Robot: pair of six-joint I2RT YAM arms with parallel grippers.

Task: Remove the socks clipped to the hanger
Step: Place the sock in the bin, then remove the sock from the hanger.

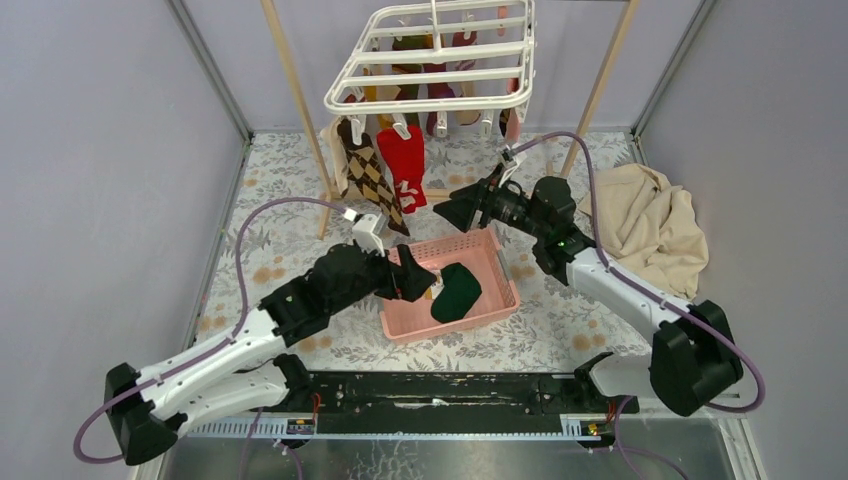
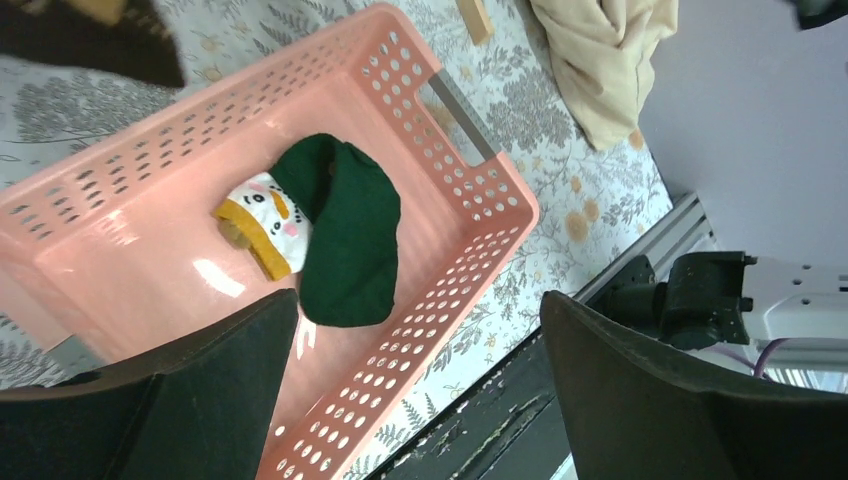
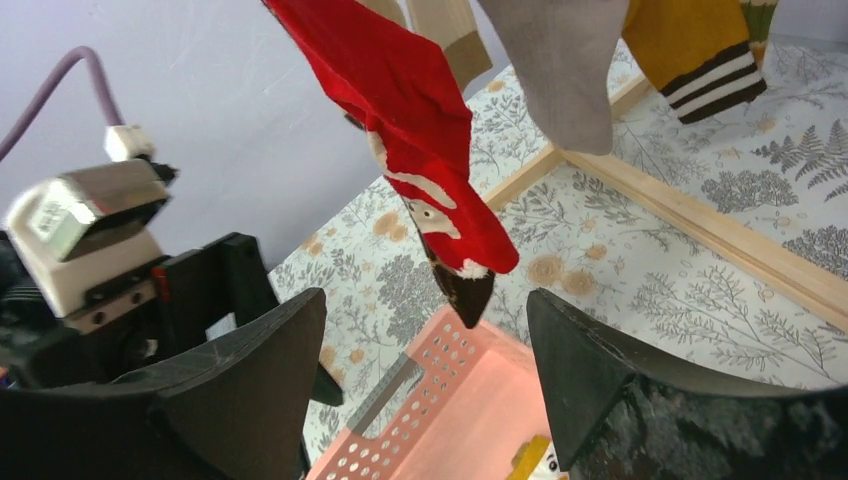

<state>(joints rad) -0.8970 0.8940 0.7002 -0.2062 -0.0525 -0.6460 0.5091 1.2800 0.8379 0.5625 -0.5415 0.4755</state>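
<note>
The white hanger [image 1: 430, 62] hangs at the back with several socks clipped under it. A brown argyle sock [image 1: 368, 175] and a red sock [image 1: 402, 165] dangle at its front left. My right gripper [image 1: 442, 214] is open just right of the red sock's toe; in the right wrist view the red sock [image 3: 415, 130] hangs above and ahead of the open right gripper [image 3: 425, 370], not touching it. A green sock [image 2: 350, 240] with a snowman cuff lies in the pink basket [image 2: 400, 100]. My left gripper [image 2: 420, 385] stands open and empty above the basket's left side.
The pink basket [image 1: 455, 243] sits mid-table between the arms. A beige cloth [image 1: 650, 225] is heaped at the right. Wooden rail legs [image 1: 295, 90] flank the hanger, with a floor bar [image 3: 700, 235] under it. A grey sock [image 3: 560, 70] and a yellow striped sock [image 3: 700, 50] hang nearby.
</note>
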